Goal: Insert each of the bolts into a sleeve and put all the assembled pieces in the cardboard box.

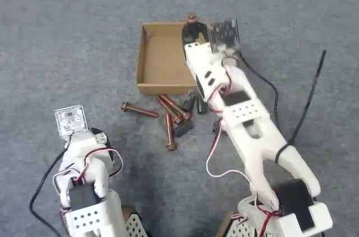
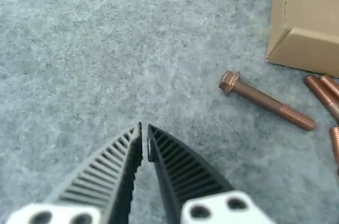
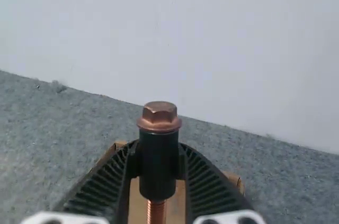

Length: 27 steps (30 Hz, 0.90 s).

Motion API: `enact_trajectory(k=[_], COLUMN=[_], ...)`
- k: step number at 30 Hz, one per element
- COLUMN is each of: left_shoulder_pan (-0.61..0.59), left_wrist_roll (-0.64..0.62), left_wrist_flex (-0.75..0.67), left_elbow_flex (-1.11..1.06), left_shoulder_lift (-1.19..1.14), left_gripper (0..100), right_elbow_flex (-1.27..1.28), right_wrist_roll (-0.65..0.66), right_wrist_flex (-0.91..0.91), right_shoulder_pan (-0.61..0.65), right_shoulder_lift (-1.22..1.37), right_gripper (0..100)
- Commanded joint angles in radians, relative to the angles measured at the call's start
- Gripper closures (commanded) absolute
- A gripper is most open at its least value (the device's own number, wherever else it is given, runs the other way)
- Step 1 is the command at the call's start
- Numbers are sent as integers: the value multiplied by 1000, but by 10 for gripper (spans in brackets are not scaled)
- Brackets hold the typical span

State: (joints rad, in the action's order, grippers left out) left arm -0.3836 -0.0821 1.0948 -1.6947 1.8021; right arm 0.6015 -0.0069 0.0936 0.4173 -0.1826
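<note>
Between the ribbed fingers [image 3: 100,192] of the right gripper [image 3: 158,152]: one assembled piece, pinched by its black sleeve [image 3: 158,168], with the copper bolt [image 3: 159,116] head up and the shank poking out below. Gripped on the sleeve rather than the bolt, probably to let the flange sit on the sleeve top and keep the bolt from sliding out. Held upright over the far side of the cardboard box [image 1: 141,63], box floor directly beneath the fingertips. Likely poised for release into it, but not yet let go.

Behind the right gripper, toward that arm's base and just outside the box's near wall: loose bolts [image 1: 171,108] scattered on the grey mat [image 1: 67,52], a few touching. Among them, black sleeves [image 1: 188,103], partly hidden under the arm, count hard to tell. All waiting to be paired.

Ahead of the left gripper [image 2: 144,128] and off to one side: the nearest loose bolt [image 2: 265,99], lying flat, well apart from the fingertips. Beyond it, a corner of the box. Left fingers pressed almost together, holding nothing, low over bare mat. Parked away from the pile, presumably to leave room for the other arm. With several bolts unpaired, much of the job judged left to do.
</note>
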Motion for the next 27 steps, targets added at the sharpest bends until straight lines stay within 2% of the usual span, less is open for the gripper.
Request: enact_trajectory(k=[1,7,17,27], left_shoulder_pan=[-5,-5,-5,-5], left_wrist_roll=[8,8,8,8], left_wrist_flex=[-29,-29,-29,-29], left_elbow_flex=[10,10,10,10], left_shoulder_lift=[21,21,21,21], left_gripper=[989,989,989,989], right_elbow_flex=[-232,-566,-1016,-1218], right_wrist_roll=[-6,-6,-12,-11], right_wrist_flex=[-156,-450,-839,-1035], right_shoulder_pan=[-12,-18,-21,-36], right_shoulder_lift=[35,249,613,837], right_gripper=[993,993,993,993])
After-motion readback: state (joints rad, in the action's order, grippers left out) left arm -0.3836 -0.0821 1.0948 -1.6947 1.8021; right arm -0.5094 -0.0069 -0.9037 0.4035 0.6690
